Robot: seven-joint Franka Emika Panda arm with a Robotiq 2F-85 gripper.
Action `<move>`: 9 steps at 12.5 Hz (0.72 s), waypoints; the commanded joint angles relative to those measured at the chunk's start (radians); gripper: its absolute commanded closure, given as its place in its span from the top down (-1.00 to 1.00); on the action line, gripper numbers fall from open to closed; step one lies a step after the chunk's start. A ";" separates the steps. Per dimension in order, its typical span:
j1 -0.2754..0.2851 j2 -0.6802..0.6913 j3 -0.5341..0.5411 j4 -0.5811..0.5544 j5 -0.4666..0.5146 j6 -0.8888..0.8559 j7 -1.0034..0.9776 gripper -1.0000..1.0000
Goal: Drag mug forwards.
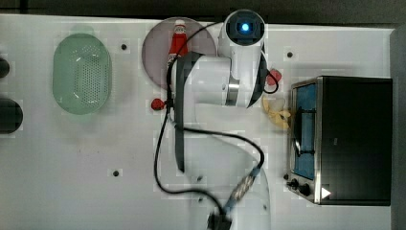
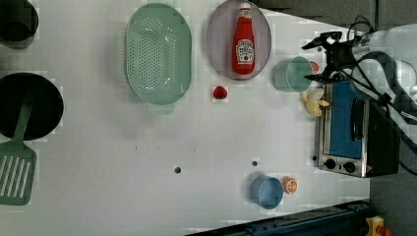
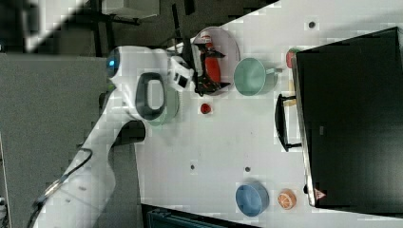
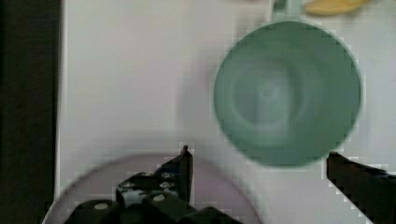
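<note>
The claw hangs spread wide and holds nothing; in the wrist view one finger shows over the plate's rim and the other at the picture's edge, with bare worktop between them. Just beyond the fingertips stands the green mug, upright, mouth up and empty, apart from both fingers, its handle pointing away from the claw. In the left view the claw hovers just beside the mug, on the left view's right. The grey plate lies on the claw's other side, carrying a ketchup bottle laid flat. Past the mug's handle are banana pieces and the oven. A small red fruit sits near the plate, farther off the green colander, and well away a blue bowl with an orange half beside it.
</note>
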 commanded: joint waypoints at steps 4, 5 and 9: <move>0.073 -0.242 -0.019 -0.153 -0.015 0.000 -0.249 1.00; 0.073 -0.275 -0.023 -0.168 -0.015 -0.010 -0.285 1.00; 0.072 -0.409 -0.030 -0.179 -0.014 -0.232 -0.345 1.00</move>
